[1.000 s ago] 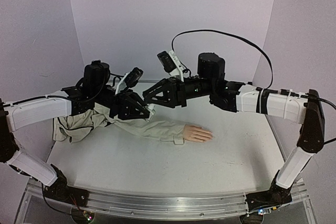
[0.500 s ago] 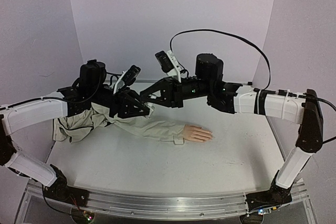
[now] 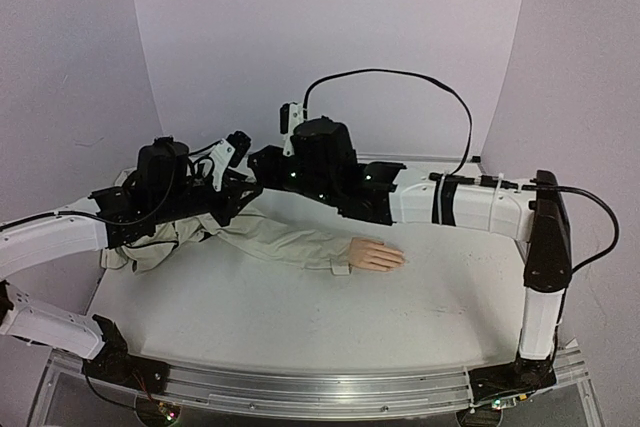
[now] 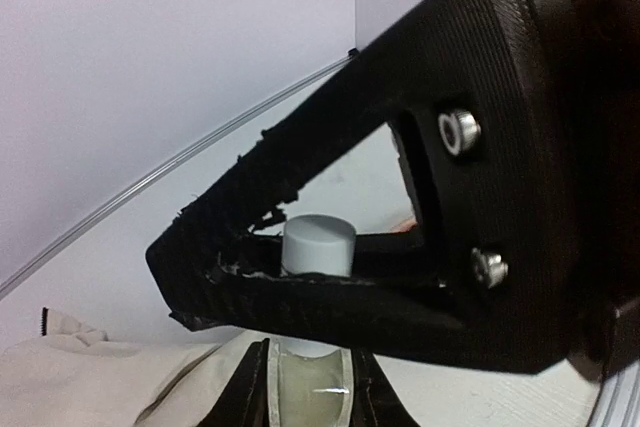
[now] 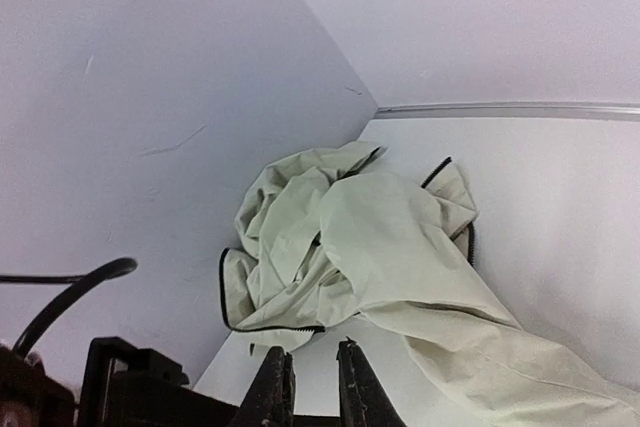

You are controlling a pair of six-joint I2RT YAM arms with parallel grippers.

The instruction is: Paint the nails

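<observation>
Plain white table (image 3: 300, 307) with a metal rail (image 3: 300, 387) along the near edge. 1 thing lies on it: a beige jacket (image 3: 150, 250) bunched up at the far left corner. Its sleeve (image 3: 290, 242) stretches right across the top, and the peach mannequin hand (image 3: 377, 255) rests flat at the end.

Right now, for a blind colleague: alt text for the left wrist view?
The left pincer clamps a small bottle; its pale cap shows through an opening in the black right pincer crossing in front. Beige jacket lies lower left.
</observation>
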